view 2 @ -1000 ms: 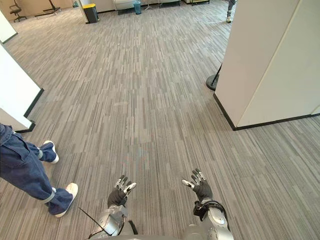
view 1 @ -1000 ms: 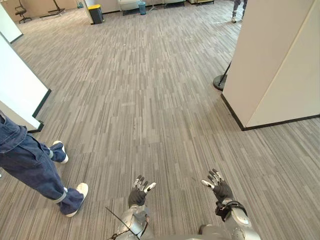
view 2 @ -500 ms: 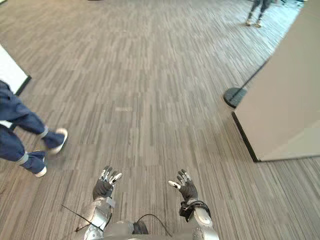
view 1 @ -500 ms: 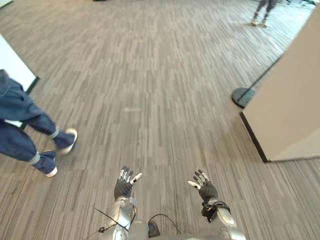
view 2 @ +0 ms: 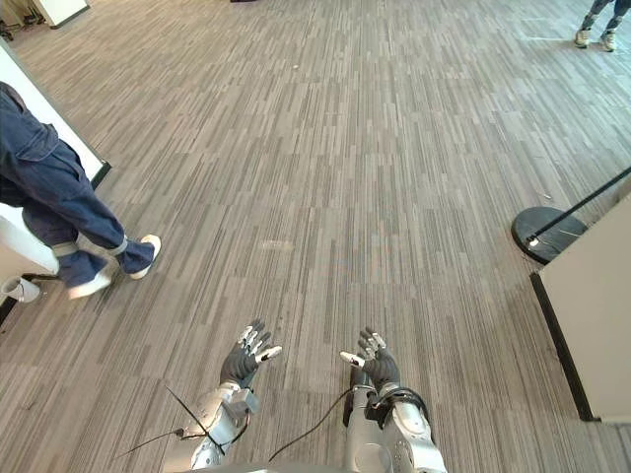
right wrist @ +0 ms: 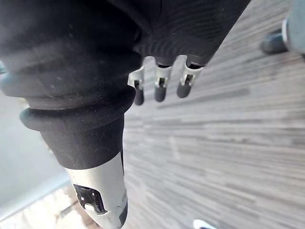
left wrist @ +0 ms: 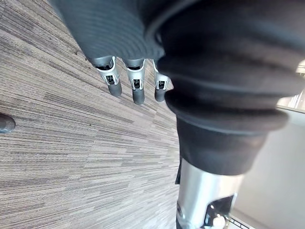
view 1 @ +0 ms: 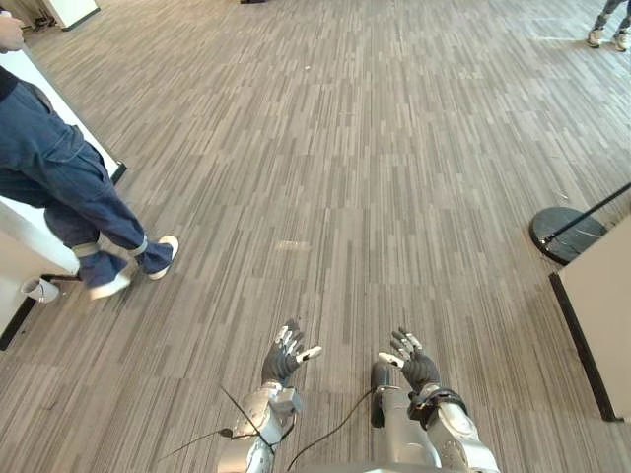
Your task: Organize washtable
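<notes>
The nearest thing to a washtable is the white unit (view 1: 28, 235) at my far left. It has a flat white face, with a dark strip along its foot where it meets the floor (view 1: 325, 148). So little of it is in sight that I cannot tell whether it is the washtable at all. A small pale round thing (view 1: 39, 289) hangs or sits just beside its lower edge, too small to make out.

A person (view 1: 69, 177) in blue jeans stands right against the unit, with one shoe (view 1: 163, 252) set forward of the other and the legs overlapping the white face.

My left hand (view 1: 284, 357) and right hand (view 1: 414, 363) are well apart from all that, low in front of me over the grey striped floor. Both are open and empty, with their fingers straight and spread. In the wrist views, the left fingers (left wrist: 138, 90) and the right fingers (right wrist: 160, 88) reach straight out over bare floor.

Off to my right stands a black round base (view 1: 567, 232) with a thin pole slanting up from it. Just beside it is a pale panel (view 1: 603, 315) edged in black. Far ahead on the right are another person's feet (view 1: 609, 37).
</notes>
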Controlling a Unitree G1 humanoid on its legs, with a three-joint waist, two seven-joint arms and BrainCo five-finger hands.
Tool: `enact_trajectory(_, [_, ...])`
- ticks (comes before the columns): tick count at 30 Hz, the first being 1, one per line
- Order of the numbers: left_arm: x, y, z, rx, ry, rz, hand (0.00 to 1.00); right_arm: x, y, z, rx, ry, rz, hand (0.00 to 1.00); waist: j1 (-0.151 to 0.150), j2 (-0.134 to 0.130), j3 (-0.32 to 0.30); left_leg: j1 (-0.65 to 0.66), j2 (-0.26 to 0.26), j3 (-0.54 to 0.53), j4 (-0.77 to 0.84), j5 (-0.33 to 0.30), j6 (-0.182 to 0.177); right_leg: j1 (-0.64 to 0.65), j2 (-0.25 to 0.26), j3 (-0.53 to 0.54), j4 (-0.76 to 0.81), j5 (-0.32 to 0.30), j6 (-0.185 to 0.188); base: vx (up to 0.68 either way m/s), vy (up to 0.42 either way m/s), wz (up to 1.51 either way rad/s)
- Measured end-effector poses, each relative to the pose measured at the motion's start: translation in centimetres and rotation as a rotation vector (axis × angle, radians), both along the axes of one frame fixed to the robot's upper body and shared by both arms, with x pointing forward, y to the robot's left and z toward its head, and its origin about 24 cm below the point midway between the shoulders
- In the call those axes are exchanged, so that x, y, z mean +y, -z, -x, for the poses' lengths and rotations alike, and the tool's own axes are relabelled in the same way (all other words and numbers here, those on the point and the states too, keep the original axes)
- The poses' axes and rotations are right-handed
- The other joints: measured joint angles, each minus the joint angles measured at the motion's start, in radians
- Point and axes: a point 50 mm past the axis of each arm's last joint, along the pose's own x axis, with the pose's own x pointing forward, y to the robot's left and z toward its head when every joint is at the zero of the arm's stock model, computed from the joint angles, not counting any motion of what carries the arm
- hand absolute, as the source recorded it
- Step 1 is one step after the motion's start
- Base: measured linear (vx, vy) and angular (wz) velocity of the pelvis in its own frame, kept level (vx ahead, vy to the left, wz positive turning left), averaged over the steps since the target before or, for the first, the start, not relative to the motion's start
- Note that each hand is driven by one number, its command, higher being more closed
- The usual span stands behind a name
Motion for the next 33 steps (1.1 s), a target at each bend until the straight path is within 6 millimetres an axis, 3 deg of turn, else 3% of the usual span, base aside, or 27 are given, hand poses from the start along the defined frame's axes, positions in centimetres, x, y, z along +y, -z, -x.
enact_trajectory(1, [0.1, 0.0, 0.0, 0.0, -0.002, -0.002, 0.0, 0.1, -0.1, -0.1, -0.004, 0.003, 0.001, 0.0, 0.001, -0.014, 0.007, -0.029, -0.001, 0.019, 0.018, -0.021, 0.032, 0.03, 0.003, 0.013, -0.019, -0.008, 0.001, 0.49, -0.059, -0.4])
enact_trajectory(2, [0.3, 0.0, 0.0, 0.0, -0.012, -0.006, 0.0, 0.2, -0.2, -0.2, -0.007, 0.011, 0.0, 0.0, 0.006, -0.02, 0.009, -0.088, -0.002, 0.065, 0.006, -0.066, 0.095, 0.091, 0.011, 0.043, -0.058, -0.016, -0.005, 0.44, -0.025, -0.62])
enact_trajectory(3, [0.5, -0.1, 0.0, -0.001, -0.027, -0.008, 0.0, 0.5, -0.3, -0.3, -0.011, 0.003, -0.001, 0.0, 0.022, -0.025, 0.008, -0.126, -0.003, 0.1, -0.062, -0.1, 0.134, 0.118, 0.014, 0.079, -0.082, -0.027, 0.001, 0.42, -0.002, -0.79])
enact_trajectory(4, [0.7, -0.3, -0.1, -0.01, -0.038, -0.01, 0.0, 0.7, -0.3, -0.4, -0.013, -0.003, -0.001, 0.0, 0.031, -0.026, 0.008, -0.146, -0.003, 0.113, -0.124, -0.116, 0.14, 0.132, 0.016, 0.099, -0.091, -0.035, 0.011, 0.39, 0.036, -0.97])
enact_trajectory(6, [1.4, -1.1, -0.6, -0.049, -0.078, -0.014, 0.0, 1.3, -0.3, -0.3, -0.012, -0.024, 0.01, 0.0, 0.033, -0.027, 0.007, -0.174, -0.024, 0.119, -0.432, -0.142, 0.143, 0.16, 0.014, 0.144, -0.108, -0.055, 0.024, 0.41, 0.099, -0.8])
enact_trajectory(7, [1.8, -1.8, -1.3, -0.088, -0.102, -0.011, 0.0, 1.3, -0.5, -0.4, -0.022, -0.032, 0.024, 0.0, 0.028, -0.029, 0.008, -0.185, -0.04, 0.093, -0.668, -0.139, 0.139, 0.176, 0.01, 0.182, -0.092, -0.092, 0.038, 0.41, 0.172, -0.6])
enact_trajectory(8, [2.1, -2.1, -1.7, -0.102, -0.11, -0.014, 0.0, 1.4, -0.6, -0.5, -0.029, -0.034, 0.026, 0.0, 0.028, -0.033, 0.006, -0.189, -0.048, 0.078, -0.744, -0.135, 0.135, 0.175, 0.008, 0.2, -0.081, -0.108, 0.046, 0.49, 0.263, -0.54])
enact_trajectory(9, [2.3, -2.3, -2.2, -0.113, -0.126, -0.014, 0.0, 1.4, -0.8, -0.5, -0.035, -0.035, 0.026, 0.0, 0.026, -0.038, 0.006, -0.192, -0.058, 0.057, -0.81, -0.127, 0.123, 0.172, 0.003, 0.212, -0.064, -0.125, 0.055, 0.51, 0.337, -0.65])
enact_trajectory(10, [3.5, -3.3, -3.7, -0.145, -0.247, 0.006, 0.0, 1.5, -0.8, -0.5, -0.047, -0.033, 0.029, 0.0, 0.022, -0.074, 0.004, -0.191, -0.079, 0.001, -0.972, -0.091, 0.076, 0.167, -0.027, 0.262, 0.016, -0.205, 0.092, 0.51, 0.361, -0.7])
enact_trajectory(12, [4.3, -3.8, -4.3, -0.162, -0.326, 0.015, 0.0, 1.6, -0.7, -0.3, -0.04, -0.037, 0.035, 0.0, 0.023, -0.09, -0.006, -0.199, -0.068, -0.011, -0.981, -0.089, 0.072, 0.163, -0.043, 0.304, 0.068, -0.261, 0.118, 0.35, 0.298, -0.83])
enact_trajectory(13, [5.1, -3.9, -4.3, -0.166, -0.394, 0.038, 0.0, 1.7, -0.5, 0.0, -0.029, -0.035, 0.036, 0.0, 0.021, -0.085, -0.026, -0.199, -0.057, -0.013, -0.931, -0.055, 0.039, 0.159, -0.053, 0.36, 0.107, -0.315, 0.153, 0.44, 0.486, -1.21])
enact_trajectory(14, [5.6, -3.8, -4.1, -0.158, -0.444, 0.044, 0.0, 2.1, -0.4, 0.2, -0.022, -0.049, 0.032, 0.0, 0.022, -0.1, -0.045, -0.219, -0.074, -0.003, -0.811, -0.046, 0.047, 0.167, -0.081, 0.41, 0.113, -0.348, 0.181, 0.54, 0.598, -1.25])
enact_trajectory(15, [5.9, -3.7, -3.9, -0.149, -0.465, 0.046, 0.0, 2.2, -0.3, 0.4, -0.016, -0.053, 0.031, 0.0, 0.02, -0.111, -0.058, -0.232, -0.088, 0.009, -0.748, -0.093, 0.088, 0.176, -0.098, 0.429, 0.104, -0.355, 0.19, 0.37, 0.435, -0.93])
enact_trajectory(16, [6.2, -3.6, -3.7, -0.141, -0.48, 0.037, 0.0, 2.4, 0.0, 0.9, 0.001, -0.053, 0.023, 0.0, 0.009, -0.13, -0.086, -0.247, -0.106, 0.035, -0.688, -0.156, 0.096, 0.181, -0.13, 0.449, 0.114, -0.353, 0.204, 0.48, 0.506, -0.56])
enact_trajectory(17, [6.7, -3.6, -3.8, -0.144, -0.492, 0.024, 0.0, 3.0, 0.3, 1.3, 0.018, -0.043, -0.002, 0.0, 0.002, -0.155, -0.103, -0.238, -0.132, 0.072, -0.644, -0.205, 0.128, 0.132, -0.165, 0.451, 0.228, -0.332, 0.194, 0.55, 0.587, -0.44])
enact_trajectory(19, [6.8, -3.3, -3.7, -0.124, -0.501, 0.015, 0.0, 3.5, 0.5, 1.6, 0.034, -0.024, -0.04, 0.0, 0.001, -0.162, -0.107, -0.174, -0.167, 0.122, -0.637, -0.257, 0.184, 0.034, -0.198, 0.44, 0.47, -0.207, 0.173, 0.49, 0.514, -0.31])
enact_trajectory(20, [6.8, -2.8, -3.0, -0.097, -0.506, 0.01, 0.0, 3.7, 0.7, 1.8, 0.048, -0.004, -0.076, 0.0, -0.001, -0.152, -0.101, -0.067, -0.207, 0.152, -0.709, -0.276, 0.216, -0.017, -0.218, 0.421, 0.618, -0.064, 0.146, 0.37, 0.317, -0.2])
enact_trajectory(22, [6.9, -2.2, -2.0, -0.069, -0.502, -0.003, 0.0, 3.8, 0.8, 1.8, 0.054, -0.001, -0.084, 0.0, 0.001, -0.135, -0.097, 0.038, -0.22, 0.166, -0.797, -0.28, 0.223, -0.058, -0.204, 0.362, 0.744, -0.053, 0.13, 0.42, 0.269, -0.18])
enact_trajectory(24, [7.0, -1.5, -0.8, -0.039, -0.465, -0.037, 0.0, 3.3, 1.0, 2.0, 0.058, 0.005, -0.079, 0.0, -0.002, -0.122, -0.098, 0.156, -0.238, 0.166, -0.921, -0.277, 0.219, -0.146, -0.195, 0.204, 0.841, -0.106, 0.075, 0.43, 0.207, -0.06])
enact_trajectory(26, [6.8, -1.1, -0.3, -0.017, -0.436, -0.032, 0.0, 2.6, 1.2, 2.3, 0.066, 0.031, -0.069, 0.0, -0.005, -0.117, -0.096, 0.204, -0.245, 0.164, -0.972, -0.277, 0.219, -0.211, -0.182, 0.157, 0.812, -0.159, 0.073, 0.42, 0.095, 0.07])
enact_trajectory(28, [5.7, -0.6, -0.1, 0.005, -0.354, -0.032, 0.0, 1.3, 1.7, 2.7, 0.091, 0.062, -0.031, 0.0, -0.023, -0.092, -0.079, 0.27, -0.236, 0.137, -1.032, -0.277, 0.219, -0.277, -0.141, 0.116, 0.616, -0.189, 0.085, 0.46, 0.004, 0.32])
enact_trajectory(30, [4.9, -0.5, -0.1, 0.01, -0.288, -0.036, 0.0, 0.5, 1.9, 3.0, 0.11, 0.061, -0.002, 0.0, -0.038, -0.087, -0.077, 0.308, -0.23, 0.12, -1.05, -0.279, 0.214, -0.272, -0.114, 0.081, 0.294, -0.134, 0.103, 0.56, -0.11, 0.46])
enact_trajectory(31, [4.6, -0.4, 0.0, 0.009, -0.258, -0.043, 0.0, 0.2, 2.2, 3.6, 0.128, 0.068, 0.004, 0.0, -0.041, -0.108, -0.088, 0.332, -0.241, 0.102, -1.044, -0.292, 0.171, -0.242, -0.11, 0.071, 0.088, -0.03, 0.095, 0.66, -0.202, 0.72])
enact_trajectory(32, [4.0, 0.1, 0.4, 0.033, -0.229, -0.042, 0.0, -0.1, 2.4, 3.9, 0.144, 0.078, 0.005, 0.0, -0.053, -0.108, -0.096, 0.342, -0.228, 0.067, -0.994, -0.326, 0.118, -0.244, -0.104, 0.093, 0.128, 0.058, 0.076, 0.56, -0.179, 0.58])
enact_trajectory(33, [3.6, 0.2, 0.4, 0.041, -0.222, -0.036, 0.0, -0.4, 2.4, 3.8, 0.146, 0.08, 0.016, 0.0, -0.047, -0.088, -0.092, 0.34, -0.208, 0.067, -0.957, -0.327, 0.116, -0.245, -0.091, 0.089, 0.163, 0.033, 0.078, 0.53, -0.192, 0.24])
